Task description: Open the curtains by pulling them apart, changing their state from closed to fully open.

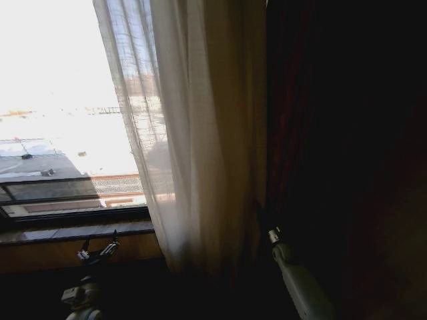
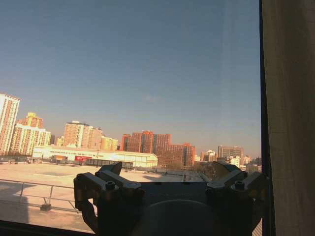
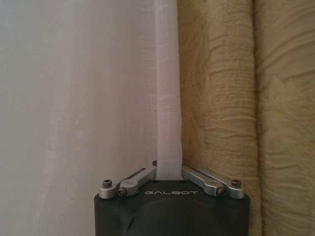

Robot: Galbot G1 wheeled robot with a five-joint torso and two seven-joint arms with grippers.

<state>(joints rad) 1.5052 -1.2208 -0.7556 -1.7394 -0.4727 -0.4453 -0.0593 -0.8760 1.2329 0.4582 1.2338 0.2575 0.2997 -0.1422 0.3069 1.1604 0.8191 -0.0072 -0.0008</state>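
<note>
**Mia:** Curtain first. Where is it?

**Tom:** The thin, see-through, cream-white curtain (image 1: 193,133) hangs in long folds at the right side of the big dark-framed window (image 1: 73,217). The left part of the glass is already bare, and you can see roofs outside. Just to the right of the thin curtain hangs a thick tan drape with a wavy pattern (image 3: 231,98).

**Mia:** What is the right pincer (image 3: 169,169) doing?

**Tom:** It is squeezed together on one narrow fold of the thin curtain. The cloth runs straight up from between its silver fingers (image 3: 133,179).

**Mia:** And the left pincer (image 2: 170,184)?

**Tom:** It sits low by the window sill (image 1: 77,232), facing the glass. Its fingers are spread apart and hold nothing.

**Mia:** What could go wrong?

**Tom:** I think the fold could slip out. The cloth is thin and smooth, and only a little strip is pinched. A fast pull might also tug hard on the top of the curtain, and I cannot see how it hangs up there.

**Mia:** Anything else?

**Tom:** The thick drape is touching the thin one. If the arm pushes further right, the cloth may bunch up against it and stop sliding.
</note>
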